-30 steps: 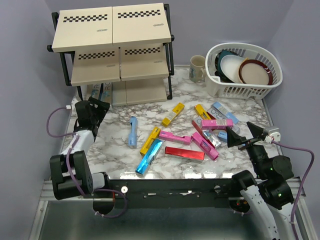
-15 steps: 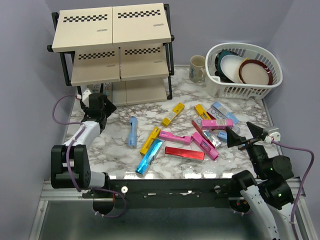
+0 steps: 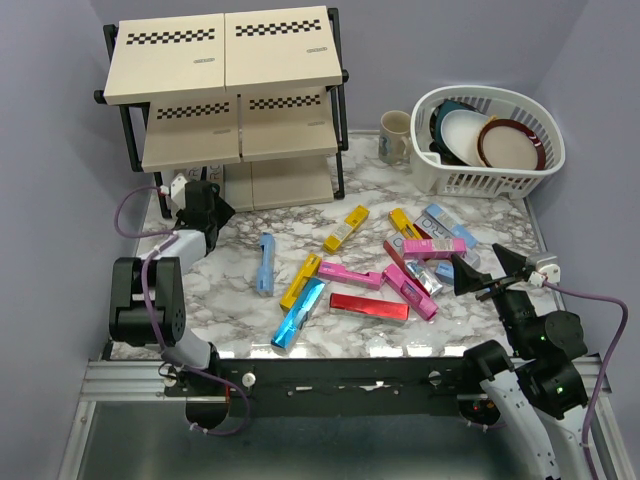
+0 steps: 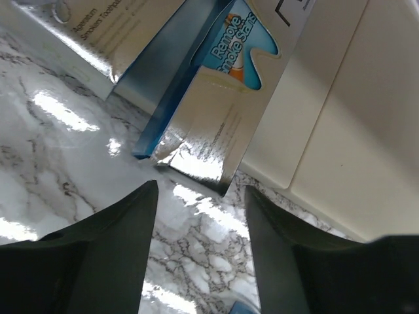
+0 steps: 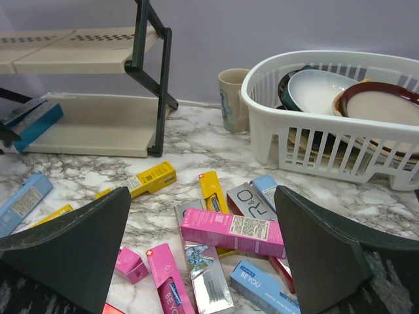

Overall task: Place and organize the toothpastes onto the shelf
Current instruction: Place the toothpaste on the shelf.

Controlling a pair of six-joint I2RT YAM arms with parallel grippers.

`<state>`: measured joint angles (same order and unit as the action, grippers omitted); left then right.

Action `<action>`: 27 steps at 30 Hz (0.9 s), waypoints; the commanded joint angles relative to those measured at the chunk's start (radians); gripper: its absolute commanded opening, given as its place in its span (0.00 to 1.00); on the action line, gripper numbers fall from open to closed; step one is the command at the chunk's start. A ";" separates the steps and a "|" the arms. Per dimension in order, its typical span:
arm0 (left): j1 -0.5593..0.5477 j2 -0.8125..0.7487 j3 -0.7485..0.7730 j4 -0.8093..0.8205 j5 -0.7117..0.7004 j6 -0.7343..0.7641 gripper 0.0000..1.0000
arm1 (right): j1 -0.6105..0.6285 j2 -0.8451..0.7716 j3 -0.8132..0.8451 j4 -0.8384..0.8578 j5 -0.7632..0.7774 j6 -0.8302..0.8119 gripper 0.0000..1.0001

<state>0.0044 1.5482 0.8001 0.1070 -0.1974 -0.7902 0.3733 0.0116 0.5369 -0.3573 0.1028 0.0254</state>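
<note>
Left gripper is low over the table, at the left end of the shelf's bottom board. In the left wrist view its jaws are partly apart with bare marble between them and nothing gripped. A silver-and-blue carton sits just past the fingertips at the board's left end. A second carton is beside it on the left. Contact between tips and carton: cannot tell.

Right gripper hovers over the right side of the table, jaws spread wide and empty.

The other toothpastes lie loose on the table, not on the shelf. In the middle are a light blue carton, a yellow carton, a teal carton and a red carton. A second yellow carton is nearer the shelf. A jumbled pile lies in front of the right gripper, with a pink carton lying across the others and a silver carton near it. The top and middle boards of the shelf look bare from above.

A white basket of dishes stands at the far right, with a mug just beside it.
</note>
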 commanded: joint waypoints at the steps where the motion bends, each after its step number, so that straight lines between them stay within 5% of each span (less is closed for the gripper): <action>1: -0.001 0.062 0.050 0.071 0.012 -0.049 0.61 | 0.007 -0.285 0.018 -0.016 -0.002 -0.001 1.00; 27: 0.017 0.098 0.097 0.094 -0.063 -0.075 0.58 | 0.009 -0.286 0.017 -0.015 0.008 -0.002 1.00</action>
<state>0.0139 1.6520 0.8749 0.1715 -0.2169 -0.8593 0.3733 0.0116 0.5369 -0.3576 0.1032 0.0250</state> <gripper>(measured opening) 0.578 0.998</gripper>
